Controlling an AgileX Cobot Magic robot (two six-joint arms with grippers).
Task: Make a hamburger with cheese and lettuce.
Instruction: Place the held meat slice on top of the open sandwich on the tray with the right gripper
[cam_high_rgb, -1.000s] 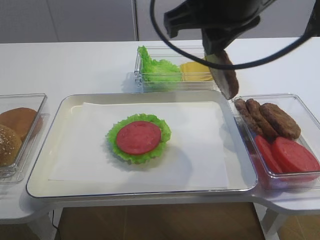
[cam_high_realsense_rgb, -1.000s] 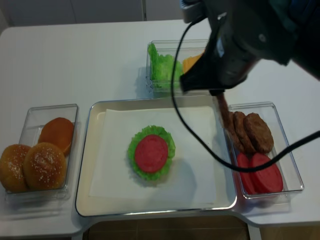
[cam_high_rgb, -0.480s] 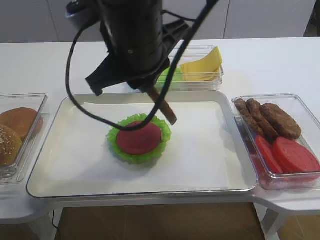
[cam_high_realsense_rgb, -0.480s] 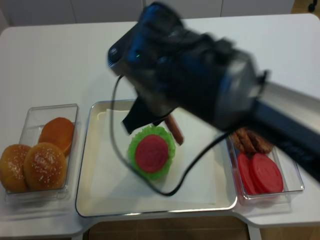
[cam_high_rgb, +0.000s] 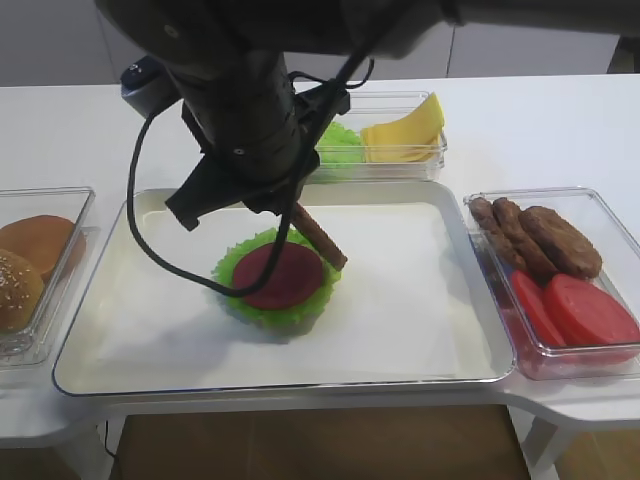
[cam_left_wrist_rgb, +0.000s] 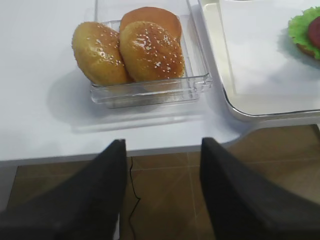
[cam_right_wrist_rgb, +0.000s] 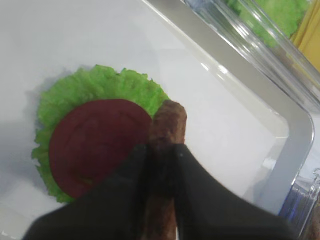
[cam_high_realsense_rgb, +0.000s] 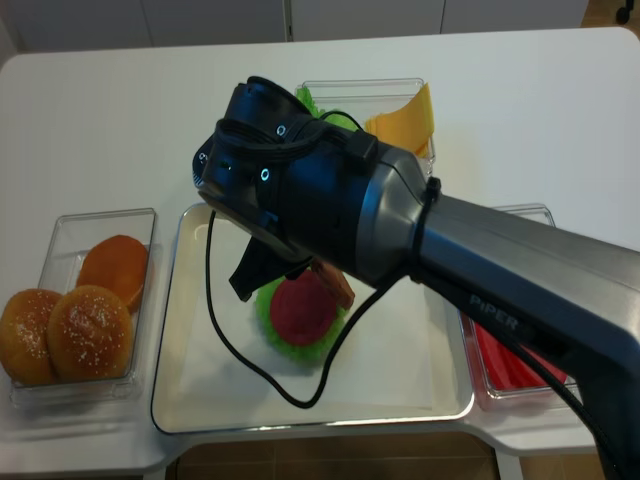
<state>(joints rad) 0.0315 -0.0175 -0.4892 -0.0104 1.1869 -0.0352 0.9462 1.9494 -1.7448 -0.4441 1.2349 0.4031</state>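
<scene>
**Patty held edge-on over hamburger stack**

R gripper (cam_right_wrist_rgb: 161, 165) clamped on brown patty (cam_right_wrist_rgb: 164, 145), gripping it by the flat faces so it hangs edge-down, tilted. Patty's lower end at the far-right rim of the hamburger (cam_high_rgb: 277, 280); contact or small gap, can't tell from any view. Hamburger directly below and slightly left of gripper tips: red tomato disc (cam_right_wrist_rgb: 95, 145) on top, frilly green leaf rim around it, sitting on white paper liner (cam_high_rgb: 410, 300) inside metal tray (cam_high_rgb: 480, 372). R arm body blocks much of the tray's far-left part in both high views.

Beyond gripper, past tray's far edge: clear bin w/ lettuce (cam_high_rgb: 342, 146) and cheese (cam_high_rgb: 405, 133) side by side, cheese slices propped up at an angle against the bin wall. To gripper's right, off the tray: clear bin (cam_high_rgb: 600, 205) w/ loose brown patties (cam_high_rgb: 540, 238) toward the back and tomato slices (cam_high_rgb: 575, 308) toward the front.

L gripper (cam_left_wrist_rgb: 162, 190) well apart from all this, hanging over the desk (cam_left_wrist_rgb: 45, 125) front edge, fingers (cam_left_wrist_rgb: 95, 200) part open, nothing between. Just ahead of it: clear bin of sesame buns (cam_left_wrist_rgb: 127, 50), three visible. Tray corner ahead-right of L gripper, sliver of hamburger at the picture's edge.
</scene>
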